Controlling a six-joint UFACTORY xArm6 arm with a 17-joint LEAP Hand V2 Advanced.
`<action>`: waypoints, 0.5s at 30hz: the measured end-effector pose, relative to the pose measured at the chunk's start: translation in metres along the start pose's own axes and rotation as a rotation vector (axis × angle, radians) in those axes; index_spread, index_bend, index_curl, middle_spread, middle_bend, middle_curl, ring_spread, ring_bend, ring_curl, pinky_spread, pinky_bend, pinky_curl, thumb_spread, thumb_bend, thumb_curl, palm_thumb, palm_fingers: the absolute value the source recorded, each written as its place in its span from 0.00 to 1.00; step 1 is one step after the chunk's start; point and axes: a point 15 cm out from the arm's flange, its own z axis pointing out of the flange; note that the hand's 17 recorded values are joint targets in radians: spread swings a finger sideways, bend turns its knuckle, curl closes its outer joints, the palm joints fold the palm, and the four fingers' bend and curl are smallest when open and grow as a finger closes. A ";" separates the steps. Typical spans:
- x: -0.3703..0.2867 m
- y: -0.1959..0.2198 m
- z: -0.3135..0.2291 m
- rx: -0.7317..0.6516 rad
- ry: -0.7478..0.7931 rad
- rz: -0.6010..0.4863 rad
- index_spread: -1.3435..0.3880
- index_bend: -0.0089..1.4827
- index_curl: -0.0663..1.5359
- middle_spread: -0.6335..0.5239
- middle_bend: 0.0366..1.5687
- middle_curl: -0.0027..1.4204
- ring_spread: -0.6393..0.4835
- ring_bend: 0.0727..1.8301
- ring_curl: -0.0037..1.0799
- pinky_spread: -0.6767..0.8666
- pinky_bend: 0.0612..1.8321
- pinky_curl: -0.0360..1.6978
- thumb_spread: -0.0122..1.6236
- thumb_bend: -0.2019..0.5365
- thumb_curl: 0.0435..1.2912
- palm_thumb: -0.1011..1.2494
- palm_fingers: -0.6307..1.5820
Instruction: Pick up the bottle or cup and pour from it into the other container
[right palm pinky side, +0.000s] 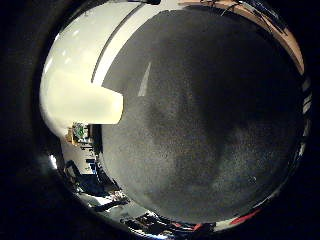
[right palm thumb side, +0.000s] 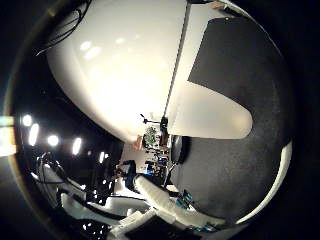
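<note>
A pale, cream-white cup (right palm thumb side: 210, 117) stands on a dark grey mat (right palm pinky side: 200, 125), which fills most of the little finger side view. The same cup (right palm pinky side: 95, 105) shows at the mat's edge there. Neither view shows a second container or a bottle. White and black parts of my hand (right palm thumb side: 167, 205) reach into the thumb side view, stretched out fairly straight, apart from the cup and with nothing between them.
A broad white panel with a dark seam (right palm thumb side: 125, 65) rises behind the cup. Beyond the mat's edge lies a dim room with bright lamps (right palm thumb side: 52, 140) and cluttered equipment (right palm thumb side: 152, 137). A pale wooden strip (right palm pinky side: 280, 35) borders the mat's far side.
</note>
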 end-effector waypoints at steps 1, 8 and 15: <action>0.001 -0.001 0.002 0.005 -0.008 0.000 0.67 0.09 0.17 0.70 0.21 0.24 0.71 0.28 0.26 0.72 0.34 0.19 0.54 0.23 0.21 0.34 0.32; 0.004 -0.003 0.012 0.007 -0.032 0.012 0.68 0.10 0.17 0.68 0.23 0.24 0.71 0.30 0.25 0.72 0.36 0.19 0.54 0.23 0.21 0.35 0.32; 0.001 -0.005 0.028 -0.017 -0.046 0.004 0.68 0.09 0.17 0.68 0.24 0.24 0.70 0.32 0.24 0.72 0.38 0.19 0.54 0.23 0.21 0.35 0.32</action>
